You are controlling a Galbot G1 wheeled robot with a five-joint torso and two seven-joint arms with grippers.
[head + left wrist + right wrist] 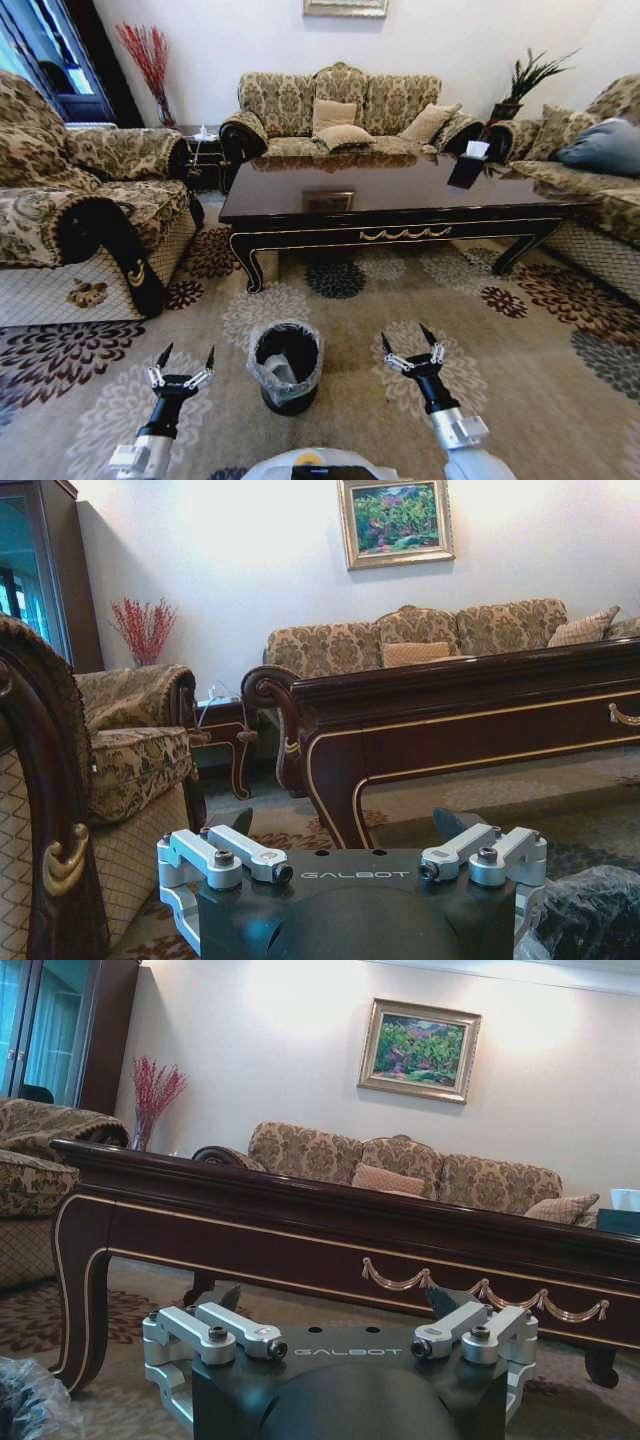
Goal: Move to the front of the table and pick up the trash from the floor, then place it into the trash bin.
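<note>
The glossy dark table (400,195) with gold trim stands ahead of me on the patterned carpet. The black trash bin (287,366), lined with a greyish bag, sits on the floor between my two arms. My left gripper (186,358) hovers open to the bin's left and holds nothing. My right gripper (410,342) hovers open to the bin's right, also holding nothing. In the left wrist view the left gripper (350,825) faces the table's corner leg (335,770), with the bin's bag (590,910) beside it. The right gripper (335,1298) faces the table apron (300,1235). Trash on the floor is out of view.
A patterned armchair (70,215) stands close on the left, a sofa (345,115) behind the table and another sofa (600,170) on the right. A small side table (205,150) sits at the back left. A tissue box (470,160) rests on the table.
</note>
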